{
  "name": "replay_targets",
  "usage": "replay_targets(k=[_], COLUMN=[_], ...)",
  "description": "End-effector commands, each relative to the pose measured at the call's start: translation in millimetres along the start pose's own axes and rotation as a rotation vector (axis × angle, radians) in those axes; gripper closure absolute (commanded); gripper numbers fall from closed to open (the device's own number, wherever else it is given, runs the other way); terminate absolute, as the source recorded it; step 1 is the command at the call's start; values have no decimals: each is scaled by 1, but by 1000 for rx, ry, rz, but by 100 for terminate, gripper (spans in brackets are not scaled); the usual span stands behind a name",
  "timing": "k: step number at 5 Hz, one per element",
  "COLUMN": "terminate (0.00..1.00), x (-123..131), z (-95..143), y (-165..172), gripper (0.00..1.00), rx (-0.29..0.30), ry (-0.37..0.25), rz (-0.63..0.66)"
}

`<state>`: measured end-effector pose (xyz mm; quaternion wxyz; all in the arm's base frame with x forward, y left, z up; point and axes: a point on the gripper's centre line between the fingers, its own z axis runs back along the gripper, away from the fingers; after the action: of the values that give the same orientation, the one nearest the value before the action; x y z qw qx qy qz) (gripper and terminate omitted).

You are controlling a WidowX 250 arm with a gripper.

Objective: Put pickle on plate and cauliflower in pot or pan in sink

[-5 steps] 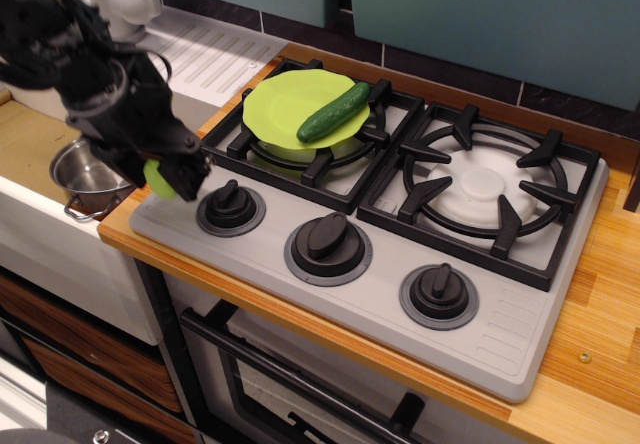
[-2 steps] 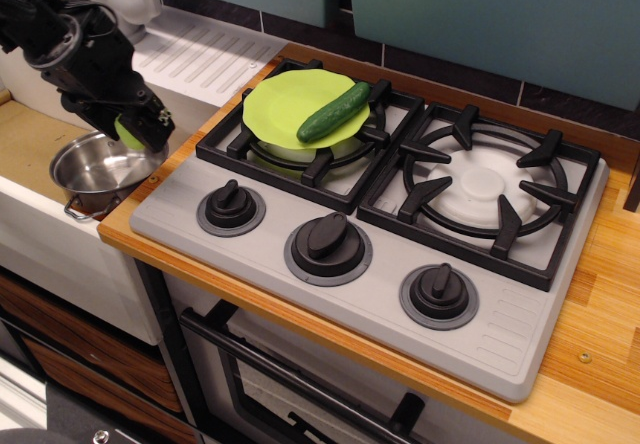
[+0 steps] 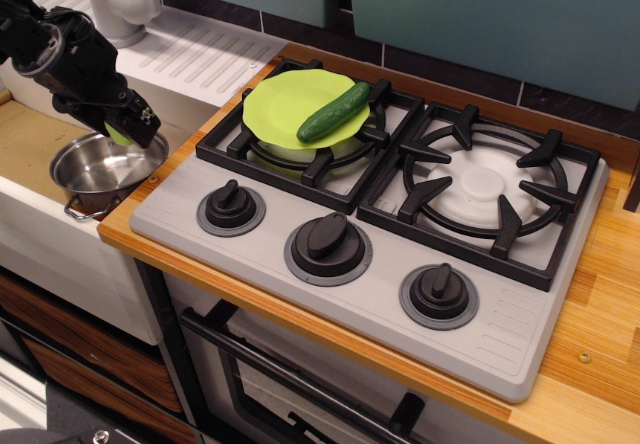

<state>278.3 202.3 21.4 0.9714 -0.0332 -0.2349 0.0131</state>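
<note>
Jaws closed on cauliflower — only pale green sliver visible, grip partly hidden. Directly below jaws: pot in sink. Well right of jaws — pickle lying on plate.

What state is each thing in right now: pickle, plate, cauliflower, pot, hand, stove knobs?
pickle: lying on the plate's right side.
plate: resting on the rear-left burner.
cauliflower: held in the hand, above the pot.
pot: upright in the sink, empty.
hand: shut on the cauliflower.
stove knobs: three; settings unclear.
</note>
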Motion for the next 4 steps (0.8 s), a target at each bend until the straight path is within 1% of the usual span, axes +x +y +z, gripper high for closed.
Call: replay_targets(k=[1,2,4], terminate=[0,0,0], x=[2,-5,-8], z=[0,-1,11], y=[15,13,-1], gripper=[100,0,0], rx=[47,61,89], ry=[-33,-28,-5], rz=[-2,14,36])
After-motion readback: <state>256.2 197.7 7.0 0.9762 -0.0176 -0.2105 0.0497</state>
